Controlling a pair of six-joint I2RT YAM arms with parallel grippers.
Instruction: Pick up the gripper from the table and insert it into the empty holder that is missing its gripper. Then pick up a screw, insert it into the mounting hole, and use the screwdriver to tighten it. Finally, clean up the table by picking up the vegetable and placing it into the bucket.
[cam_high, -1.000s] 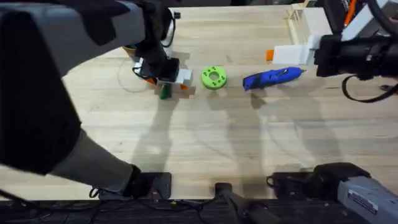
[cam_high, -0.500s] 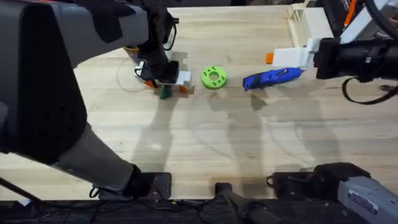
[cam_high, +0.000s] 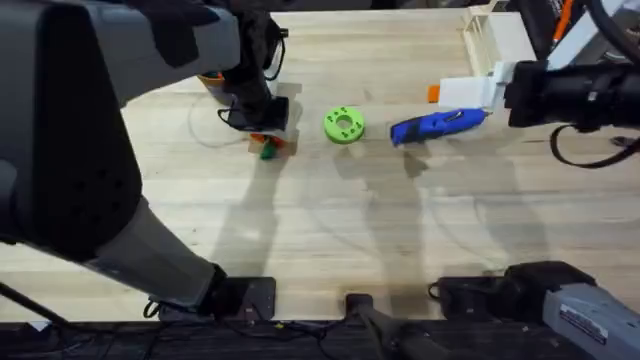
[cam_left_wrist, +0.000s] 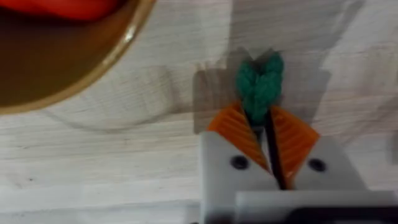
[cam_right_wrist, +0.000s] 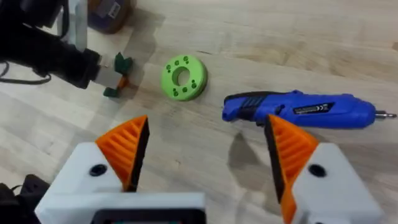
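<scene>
Stage, as I judged it: cleanup, the last step; I could not check the finger fitting or the screw.

Vegetable (cam_left_wrist: 260, 84): small dark-green leafy bundle, low on the table (cam_high: 330, 240), toward its far-left part. My left gripper (cam_left_wrist: 268, 124) had its orange pads pinched nearly together on the stem end. Not yet in the bucket (cam_left_wrist: 109, 59), just beside it.

Screwdriver (cam_high: 438, 125): blue, lying flat just right of the green disc.

Right gripper (cam_right_wrist: 205, 155): fingers spread wide, holding nothing.

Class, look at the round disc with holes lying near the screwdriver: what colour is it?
Lime green. The disc shows best in the right wrist view, beside the blue screwdriver.
</scene>
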